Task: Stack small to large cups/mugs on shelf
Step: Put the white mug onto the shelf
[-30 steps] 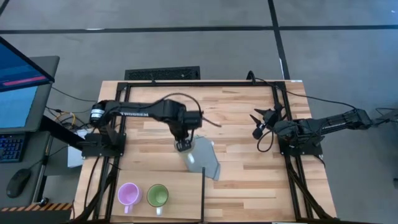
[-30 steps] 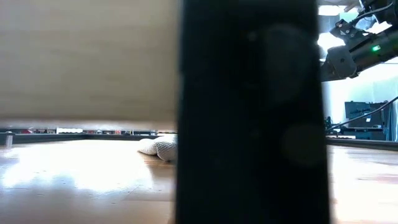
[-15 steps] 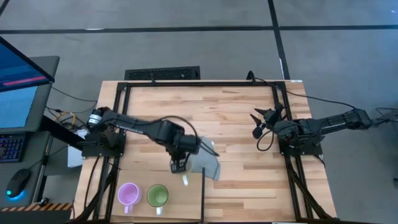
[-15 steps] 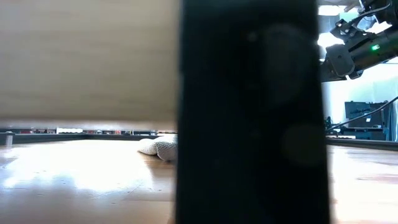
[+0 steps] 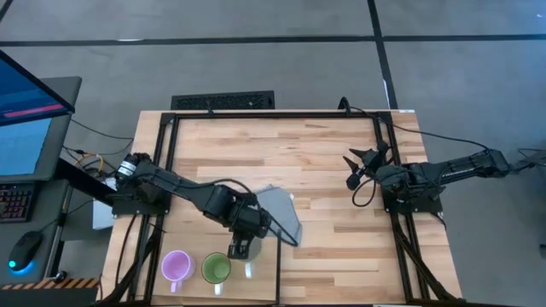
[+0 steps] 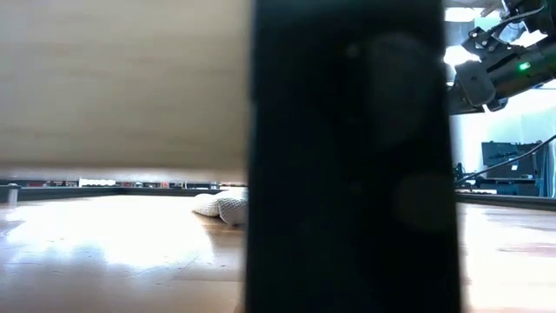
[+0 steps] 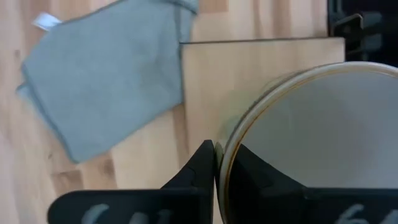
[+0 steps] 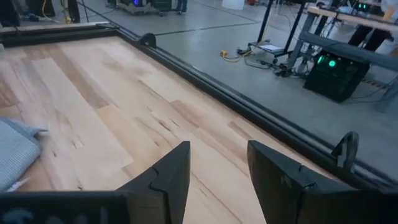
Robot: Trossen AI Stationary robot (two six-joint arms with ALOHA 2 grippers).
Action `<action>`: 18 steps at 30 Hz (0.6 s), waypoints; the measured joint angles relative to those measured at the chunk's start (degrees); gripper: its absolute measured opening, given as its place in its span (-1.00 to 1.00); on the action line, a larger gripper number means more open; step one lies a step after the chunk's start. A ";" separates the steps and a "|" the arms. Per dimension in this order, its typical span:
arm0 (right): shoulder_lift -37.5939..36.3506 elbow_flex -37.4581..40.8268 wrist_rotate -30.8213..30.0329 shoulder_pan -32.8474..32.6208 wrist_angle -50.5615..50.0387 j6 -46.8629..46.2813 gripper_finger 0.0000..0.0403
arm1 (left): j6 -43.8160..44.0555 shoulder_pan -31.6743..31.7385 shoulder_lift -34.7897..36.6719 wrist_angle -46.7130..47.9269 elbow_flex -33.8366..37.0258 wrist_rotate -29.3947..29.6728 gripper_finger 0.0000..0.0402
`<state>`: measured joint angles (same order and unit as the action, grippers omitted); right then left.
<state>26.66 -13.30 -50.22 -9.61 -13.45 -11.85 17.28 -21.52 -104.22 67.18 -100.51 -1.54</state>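
Observation:
My left gripper [image 5: 241,250] is over the pale wooden shelf [image 5: 192,246] at the table's near left. It is shut on the cream-white mug [image 7: 311,143], which the gripper mostly hides in the high view. The green mug [image 5: 217,269] and the light purple mug [image 5: 177,266] stand upright on the shelf just left of it. The shelf also shows in the left wrist view [image 7: 261,68]. My right gripper [image 8: 217,180] is open and empty at the table's right side [image 5: 354,166]. My left gripper pinches the cream mug's rim [image 7: 225,163], with one finger [image 7: 200,165] outside the wall and the other [image 7: 252,168] inside the cup. The fingers come from above, pointing down. The mug is upright with its mouth up, over the shelf board. I cannot tell whether its base touches the board.
A grey folded cloth [image 5: 277,213] lies on the plank tabletop just beyond the shelf and shows in the left wrist view [image 7: 106,74]. A black frame rail [image 5: 279,264] edges the shelf's right side. In the low view a dark post [image 6: 347,156] blocks the middle.
My left gripper has carried the cream mug from above the grey cloth toward the table's near edge and a little left. It is now over the shelf beside the green mug. The cloth lies uncovered behind it.

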 joint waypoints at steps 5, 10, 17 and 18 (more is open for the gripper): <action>-0.01 0.00 0.02 0.02 -2.44 -5.03 -0.09 | -0.13 -0.60 -0.82 -0.40 0.02 -2.10 -0.95; 0.01 0.00 0.02 0.00 -8.16 -11.17 -0.10 | -0.13 -0.70 -0.83 -2.47 0.02 -2.36 -0.95; 0.01 0.00 0.02 0.00 -11.59 -15.16 -0.09 | 0.15 -0.70 -0.83 -5.17 0.02 -4.50 -0.95; -0.01 0.00 0.02 0.00 -11.59 -15.16 -0.09 | 0.15 -0.71 -0.84 -5.61 0.02 -4.37 -0.95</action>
<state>26.65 -13.30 -50.19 -9.61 -25.04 -27.00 17.43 -22.22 -105.06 61.57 -100.49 -5.91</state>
